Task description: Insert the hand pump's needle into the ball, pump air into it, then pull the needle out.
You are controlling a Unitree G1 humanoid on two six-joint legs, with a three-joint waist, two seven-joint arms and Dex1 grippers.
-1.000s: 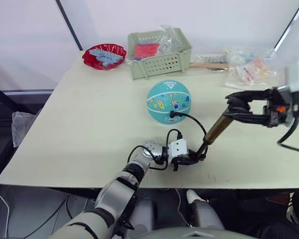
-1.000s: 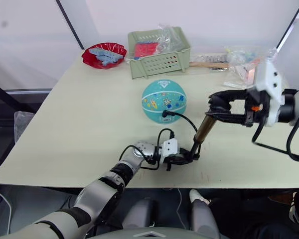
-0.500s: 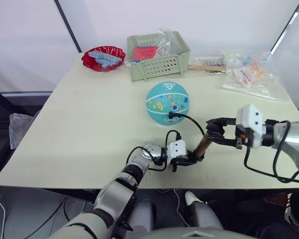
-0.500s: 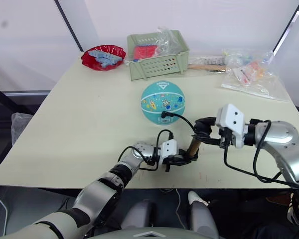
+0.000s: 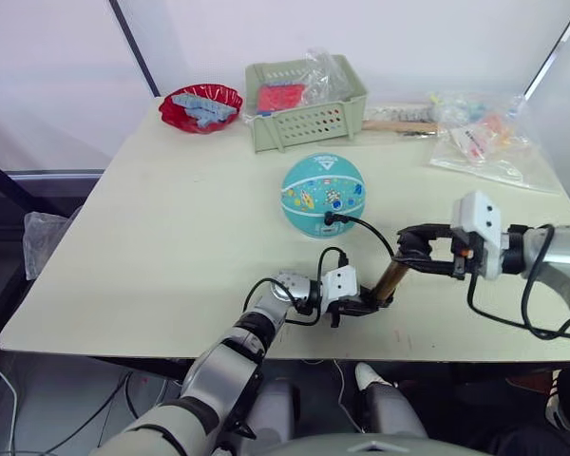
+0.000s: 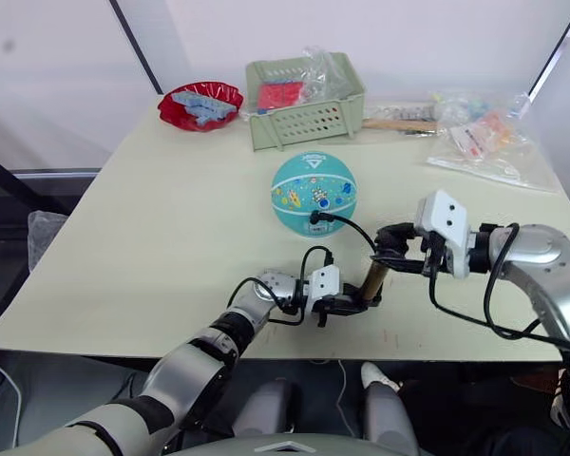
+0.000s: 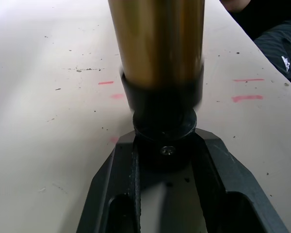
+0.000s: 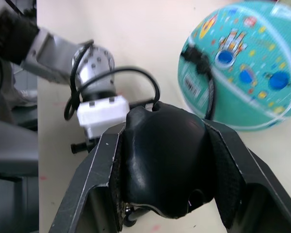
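- The left arm reaches in low along the near table edge, forearm angled toward the foot of the hand pump (image 5: 391,277).
- The left gripper (image 5: 369,304) lies level at the pump's bottom end, its two black fingers (image 7: 117,170) clamped on either side of the black end cap.
- The right arm comes in from the far side of the pump, elbow bent, forearm about level, wrist pointing at the pump's top end.
- The right gripper (image 5: 415,249) sits at the top of the pump, its fingers (image 8: 98,165) closed around the black T-handle (image 8: 165,160).
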